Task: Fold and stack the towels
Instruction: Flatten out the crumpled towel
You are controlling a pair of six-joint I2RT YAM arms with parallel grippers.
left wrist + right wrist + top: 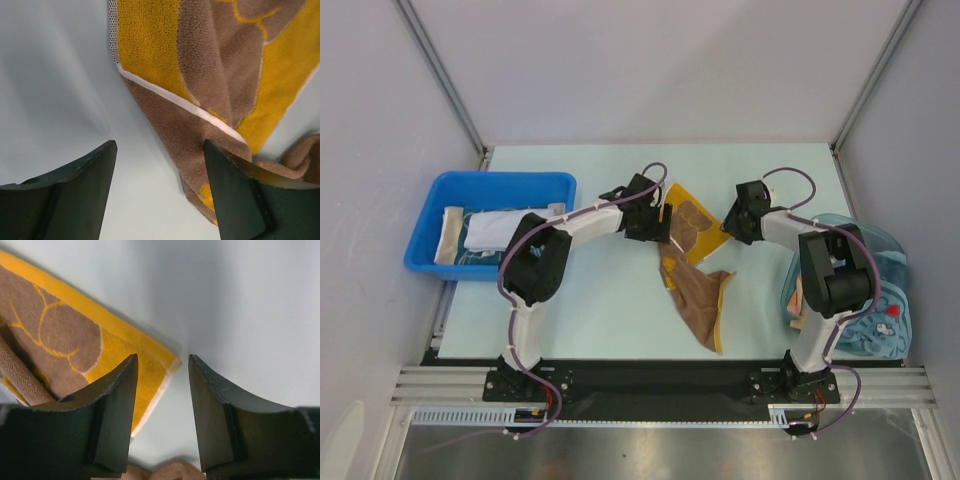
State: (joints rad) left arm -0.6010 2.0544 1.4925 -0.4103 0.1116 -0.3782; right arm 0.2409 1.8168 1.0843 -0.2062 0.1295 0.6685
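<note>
The task is judged to be somewhere in its middle. A pale folded cloth (488,232) is seen in the blue bin (500,178) at the left edge of the bench (590,300). This suggests some towels are already put away, though how many are stacked there cannot be made out from above. The brown towel with the yellow bear (696,292) is laid unevenly at the middle of the bench, between the two arms. Its far part is opened out with the yellow showing, while its near part is twisted into a rumpled tail, and no fold is made in it yet. A light blue patterned towel is held in a clear teal plastic tub at the right edge, beside the right arm's base, and is left to be folded.

The left gripper (160,147) is held spread wide at the towel's left edge, with nothing between its jaws. The right gripper (161,362) is likewise parted, and its jaws are set astride the yellow far corner without being closed on it.

The towel is made of looped terry, thick and limp, with a yellow border and a narrow white line across it. The bench is smooth and pale. The bin is formed of rigid plastic with rounded corners.
</note>
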